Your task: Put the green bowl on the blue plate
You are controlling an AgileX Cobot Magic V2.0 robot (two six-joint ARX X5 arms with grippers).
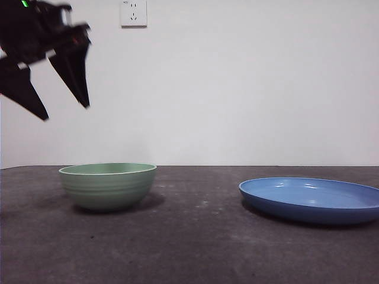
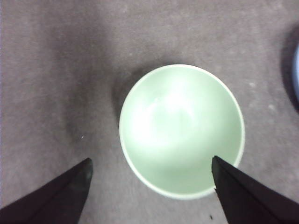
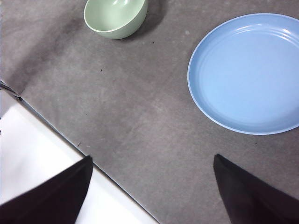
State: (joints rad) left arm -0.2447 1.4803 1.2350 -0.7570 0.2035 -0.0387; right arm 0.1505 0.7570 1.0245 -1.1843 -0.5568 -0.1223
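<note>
Bowl [image 1: 108, 186] is sitting upright on the dark table [image 1: 195, 242], empty, over at about 9 o'clock from the plate [image 1: 312, 199], well apart from it with bare tabletop between them. Plate's lying flat and has nothing on it either. Left gripper [image 1: 67, 112] is hanging in the air above the bowl, up toward 11 o'clock from it in the front view, not touching it, jaws spread wide. Right gripper [image 3: 152, 161] is also spread open, holding nothing, up over the table edge with both bowl and plate out ahead of it.
</note>
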